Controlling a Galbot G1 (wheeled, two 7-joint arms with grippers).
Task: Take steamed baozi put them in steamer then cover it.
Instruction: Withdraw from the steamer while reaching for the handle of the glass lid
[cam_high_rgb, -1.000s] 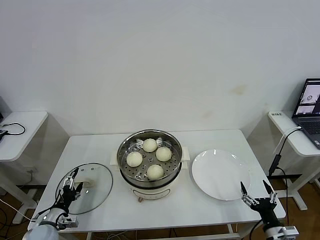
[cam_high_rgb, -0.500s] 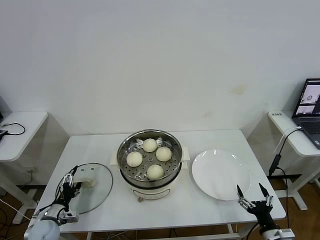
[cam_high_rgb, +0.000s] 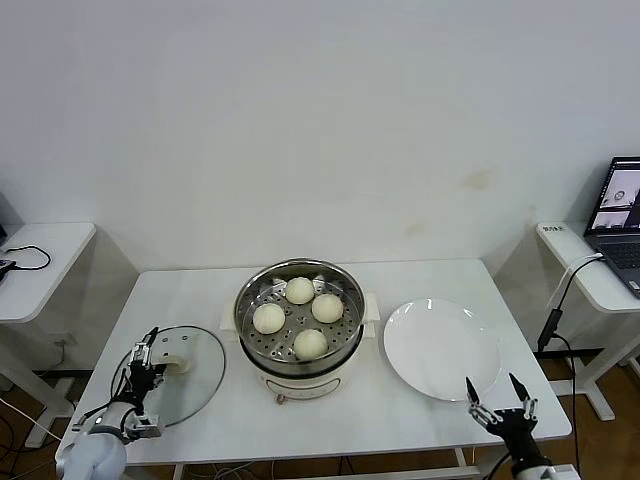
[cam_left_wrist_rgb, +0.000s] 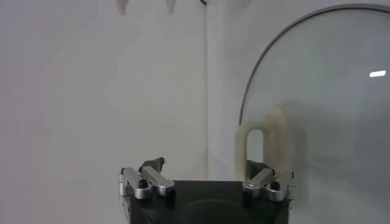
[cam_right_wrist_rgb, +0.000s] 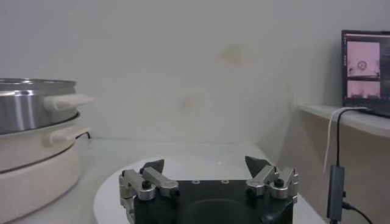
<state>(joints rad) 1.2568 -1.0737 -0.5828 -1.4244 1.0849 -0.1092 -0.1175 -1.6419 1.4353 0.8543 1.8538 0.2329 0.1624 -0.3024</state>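
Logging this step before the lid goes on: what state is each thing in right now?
Buns: all four sitting in the steamer basket, apart from each other.
Steamer: uncovered, on its cream pot base.
Lid: lying flat on the table left of the steamer, not held.
Plate: empty, right of the steamer.
Left hand: open, next to the lid's handle.
Right hand: open, at the table's front edge near the plate.
Laptop: screen on.

I count four steamed baozi (cam_high_rgb: 300, 290) (cam_high_rgb: 327, 308) (cam_high_rgb: 268, 318) (cam_high_rgb: 310, 343) — all inside one steamer (cam_high_rgb: 252, 290). One cover (cam_high_rgb: 195, 385) lies on the table (cam_high_rgb: 400, 275), and one white plate (cam_high_rgb: 440, 349). I have two grippers — my left gripper (cam_high_rgb: 143, 365) and my right gripper (cam_high_rgb: 497, 396).
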